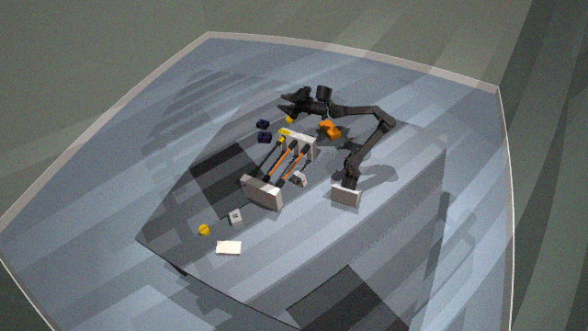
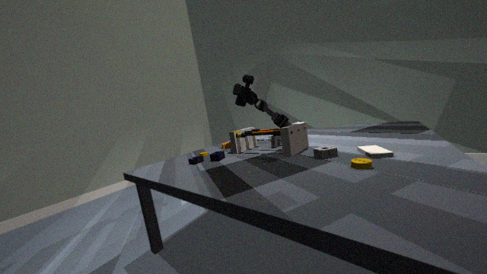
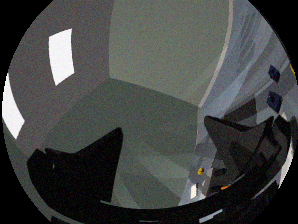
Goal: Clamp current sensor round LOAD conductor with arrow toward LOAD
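Note:
A small pale piece (image 1: 299, 178) with a red mark stands beside the conductor rack, on the arm's side; it looks like the open sensor, but its jaws and arrow are too small to read. Three conductors span two pale end blocks: a dark one (image 1: 267, 158) with a yellow band at its far end, and two orange ones (image 1: 279, 161) (image 1: 294, 166). A yellow label (image 1: 284, 131) sits on the far end block (image 1: 313, 146); its lettering is unreadable. My gripper (image 1: 280, 101) (image 3: 164, 126) is open and empty, raised above the table beyond the far block, away from the sensor.
Two dark blue blocks (image 1: 263, 124) (image 1: 265, 137) and a yellow disc (image 1: 288, 119) lie beyond the rack. An orange block (image 1: 330, 129) lies near the arm. A grey block with a hole (image 1: 235, 216) (image 2: 325, 152), another yellow disc (image 1: 204, 230) (image 2: 361, 164) and a white slab (image 1: 229, 247) (image 2: 375, 151) lie past the near end block (image 1: 261, 192).

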You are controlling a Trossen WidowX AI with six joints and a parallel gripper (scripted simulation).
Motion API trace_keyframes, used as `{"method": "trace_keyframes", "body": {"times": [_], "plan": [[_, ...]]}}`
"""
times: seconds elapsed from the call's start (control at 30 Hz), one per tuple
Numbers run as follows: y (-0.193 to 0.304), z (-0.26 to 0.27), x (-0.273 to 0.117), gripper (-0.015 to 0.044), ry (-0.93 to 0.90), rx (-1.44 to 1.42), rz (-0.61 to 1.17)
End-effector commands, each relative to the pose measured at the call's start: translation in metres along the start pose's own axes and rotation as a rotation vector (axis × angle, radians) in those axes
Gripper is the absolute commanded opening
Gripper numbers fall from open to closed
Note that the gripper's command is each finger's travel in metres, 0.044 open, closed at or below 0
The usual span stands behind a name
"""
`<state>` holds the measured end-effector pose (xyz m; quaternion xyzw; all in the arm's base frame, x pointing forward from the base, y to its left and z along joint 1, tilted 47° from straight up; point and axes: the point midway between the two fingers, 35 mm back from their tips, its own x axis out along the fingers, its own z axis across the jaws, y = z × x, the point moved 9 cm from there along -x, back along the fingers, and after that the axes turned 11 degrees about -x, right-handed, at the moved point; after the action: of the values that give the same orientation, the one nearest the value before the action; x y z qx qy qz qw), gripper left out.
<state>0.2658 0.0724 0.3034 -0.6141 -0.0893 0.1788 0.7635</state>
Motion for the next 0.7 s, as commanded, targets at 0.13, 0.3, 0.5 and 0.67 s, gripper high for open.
{"method": "trace_keyframes", "body": {"times": [0.13,0.3,0.5,0.67], "plan": [[-0.021,-0.048,-0.066,0.044,0.394,-0.412,-0.141],[-0.021,-0.048,-0.066,0.044,0.394,-0.412,-0.141],[-0.02,-0.053,-0.053,0.044,0.446,-0.342,-0.036],[-0.01,-0.063,-0.014,0.044,0.658,-0.186,0.314]]}}
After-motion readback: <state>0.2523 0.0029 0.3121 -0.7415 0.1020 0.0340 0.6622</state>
